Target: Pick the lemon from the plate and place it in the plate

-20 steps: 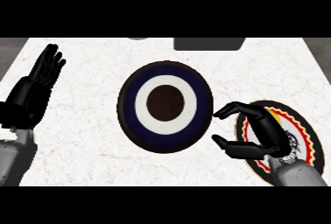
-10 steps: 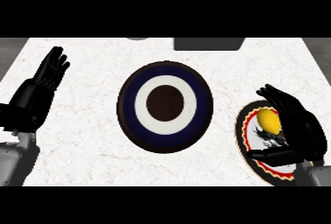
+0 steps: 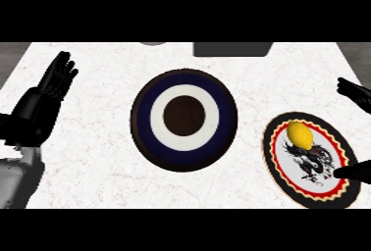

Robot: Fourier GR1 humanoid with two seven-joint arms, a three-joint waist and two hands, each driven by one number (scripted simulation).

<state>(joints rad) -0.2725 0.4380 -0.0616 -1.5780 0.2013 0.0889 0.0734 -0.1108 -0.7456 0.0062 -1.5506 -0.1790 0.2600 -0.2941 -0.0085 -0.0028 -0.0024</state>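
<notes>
Lemon [image 3: 300, 136] is sitting on the red plate [image 3: 345, 193] clear of the wide-open right robot hand [image 3: 357, 94] parts.

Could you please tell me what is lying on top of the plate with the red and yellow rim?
A lemon lies on the upper part of the red-rimmed plate, over a dark printed figure. The right hand covers the plate's right edge.

Plenty of bare surface [image 3: 87, 171] between the blue plate [image 3: 185, 120] and the dragon plate [image 3: 310, 159] — nothing in that gap. The lemon [image 3: 300, 135] sits uncovered from above, the right hand [image 3: 355, 93] off at the edge — its fingers [image 3: 351, 171] touch the rim.
</notes>
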